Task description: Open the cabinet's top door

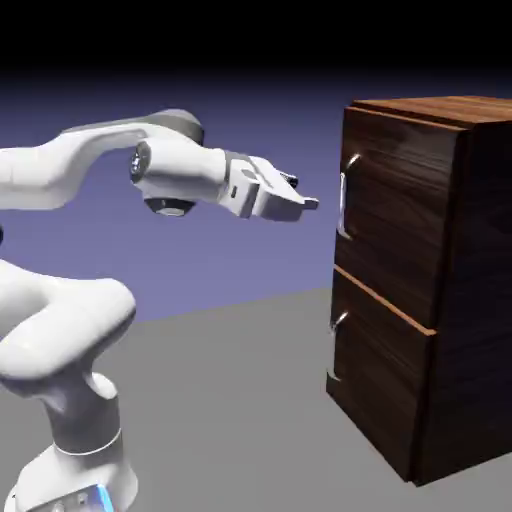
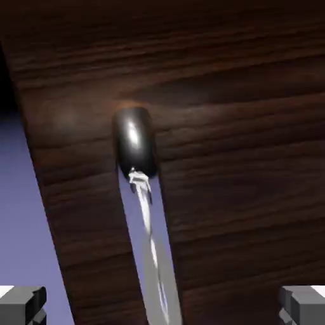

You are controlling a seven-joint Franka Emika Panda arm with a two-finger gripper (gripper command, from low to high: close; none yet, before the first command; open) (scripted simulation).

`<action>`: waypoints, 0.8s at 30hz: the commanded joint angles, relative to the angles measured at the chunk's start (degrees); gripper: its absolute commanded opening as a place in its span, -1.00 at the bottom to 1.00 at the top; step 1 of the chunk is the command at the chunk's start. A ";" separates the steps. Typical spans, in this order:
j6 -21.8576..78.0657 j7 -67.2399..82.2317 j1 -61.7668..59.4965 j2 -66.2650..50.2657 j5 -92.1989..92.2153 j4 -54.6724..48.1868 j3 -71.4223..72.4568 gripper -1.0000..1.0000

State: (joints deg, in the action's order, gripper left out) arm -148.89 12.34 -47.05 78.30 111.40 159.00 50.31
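top door [image 1: 395,215] shut flush | handle [image 1: 346,195] at edge | pincer [image 1: 300,205] wide, empty, near handle, apart

The glossy white, round-jointed robot arm [image 1: 60,330] bore grey joint caps, a blue-lit base and a white two-finger gripper [image 1: 300,205] with small grey fingertips [image 2: 23,303].

The cabinet [image 1: 440,290] is dark brown with wood grain; its top door [image 1: 395,215] carries a shiny silver handle [image 1: 346,195]. The arm [image 1: 60,170] is white, the table [image 1: 230,400] grey.
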 commanded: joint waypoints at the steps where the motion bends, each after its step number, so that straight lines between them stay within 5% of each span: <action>1: 0.56 1.23 -1.07 1.02 2.50 -0.05 1.13 0.00; 14: 7.24 15.79 -13.76 13.16 32.11 -0.58 14.50 0.00; 19: 9.33 17.17 -23.38 10.94 36.55 -8.05 17.31 0.00; 20: 9.33 17.17 -23.38 10.94 36.55 -8.05 17.31 -1.00; 24: 16.81 20.19 -20.79 10.85 36.31 -2.84 14.22 -1.00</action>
State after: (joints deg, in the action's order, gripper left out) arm -132.03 32.55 -67.84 89.15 147.74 156.16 64.53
